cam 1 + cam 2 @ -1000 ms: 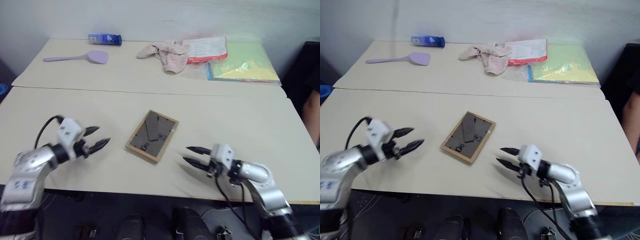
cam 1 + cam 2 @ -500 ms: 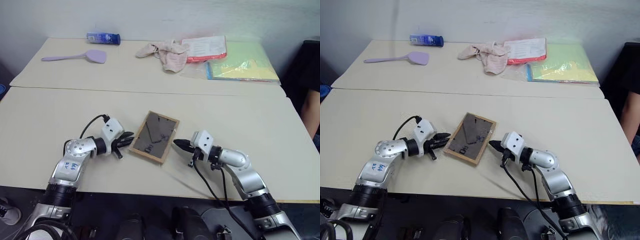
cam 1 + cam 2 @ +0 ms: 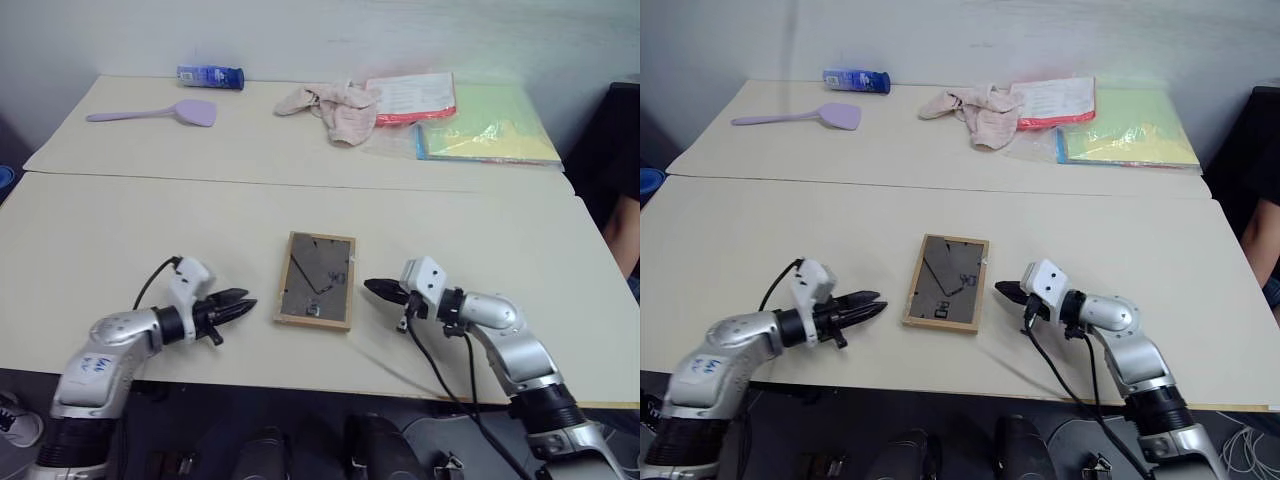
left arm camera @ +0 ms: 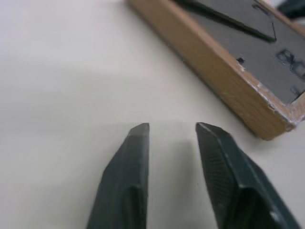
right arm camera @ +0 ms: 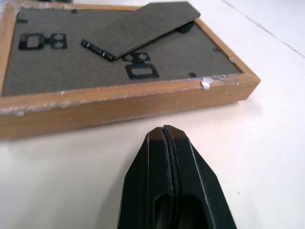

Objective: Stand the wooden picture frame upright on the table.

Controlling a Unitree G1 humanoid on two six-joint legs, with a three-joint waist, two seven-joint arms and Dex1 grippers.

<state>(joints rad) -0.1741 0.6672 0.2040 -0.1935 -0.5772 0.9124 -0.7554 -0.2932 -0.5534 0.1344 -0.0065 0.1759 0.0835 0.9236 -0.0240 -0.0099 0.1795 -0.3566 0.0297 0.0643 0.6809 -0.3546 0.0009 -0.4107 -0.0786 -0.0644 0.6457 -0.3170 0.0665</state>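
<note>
picture frame (image 3: pixel 317 281) lies flat, back up, mid tabletop (image 3: pixel 120 230), left gripper (image 3: pixel 236 303) just off its left, right gripper (image 3: pixel 373 290) near its right edge, spatula (image 3: pixel 160 114), cloth (image 3: pixel 335 106) and folders (image 3: pixel 470 118) on the table behind.

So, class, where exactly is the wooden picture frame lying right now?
The wooden picture frame lies back-up, flat on the near table, between the left pincer and the right pincer, touching neither.
</note>
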